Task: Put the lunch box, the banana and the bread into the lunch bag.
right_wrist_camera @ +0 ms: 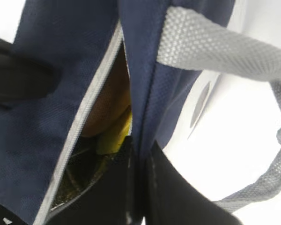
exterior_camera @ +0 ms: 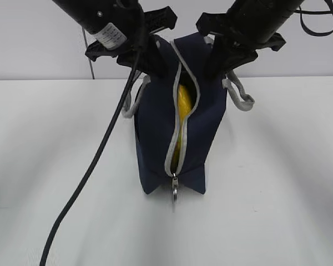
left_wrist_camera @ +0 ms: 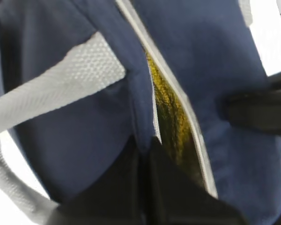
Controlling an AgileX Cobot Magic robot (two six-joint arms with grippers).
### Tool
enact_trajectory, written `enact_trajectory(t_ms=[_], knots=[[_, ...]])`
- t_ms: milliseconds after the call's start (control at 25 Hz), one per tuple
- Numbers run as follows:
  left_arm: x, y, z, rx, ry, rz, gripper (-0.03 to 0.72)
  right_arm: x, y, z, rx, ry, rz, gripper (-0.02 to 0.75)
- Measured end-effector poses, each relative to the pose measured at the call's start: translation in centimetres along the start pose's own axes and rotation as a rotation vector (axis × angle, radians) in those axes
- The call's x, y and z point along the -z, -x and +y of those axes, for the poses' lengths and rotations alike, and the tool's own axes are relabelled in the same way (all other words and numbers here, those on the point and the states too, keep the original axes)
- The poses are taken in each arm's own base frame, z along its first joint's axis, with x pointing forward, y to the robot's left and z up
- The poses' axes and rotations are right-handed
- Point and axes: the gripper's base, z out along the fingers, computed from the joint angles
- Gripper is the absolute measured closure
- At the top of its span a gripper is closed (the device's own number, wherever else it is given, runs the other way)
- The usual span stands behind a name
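Standing upright at the centre of the white table (exterior_camera: 277, 166), the navy lunch bag (exterior_camera: 155, 138) shows me its zipper (exterior_camera: 172, 149) parted from the top down to the metal ring pull (exterior_camera: 175, 191) near its base. Through that slit I see the yellow banana (exterior_camera: 183, 102) inside, in the upper middle of the exterior frame. My right wrist camera picks up the same banana beside a golden-brown curve, the bread (right_wrist_camera: 110, 105), just behind the zipper edge; below them something clear and shadowed sits deeper in the bag, too dim for me to name.

My left gripper (exterior_camera: 147, 55), at the upper left of the bag's top, is clamped tight on the fabric edge of the opening; its dark fingers (left_wrist_camera: 131, 187) pinch the navy cloth by the zipper. My right gripper (exterior_camera: 219, 58), at the upper right, is pinched closed on the opposite edge. Grey strap handles (exterior_camera: 241, 97) droop at either side, and a black cable (exterior_camera: 89, 172) trails across the lower left.
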Motion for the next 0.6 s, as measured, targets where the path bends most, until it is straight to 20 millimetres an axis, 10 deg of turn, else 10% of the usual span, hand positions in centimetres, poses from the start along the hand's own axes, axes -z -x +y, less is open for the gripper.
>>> enact_trajectory(t_ms=[600], knots=[[-1.2,1.8,0.1,0.015,-0.013,-0.018,0.690,-0.2,0.4,-0.9,-0.025,-0.083,-0.033,0.736]])
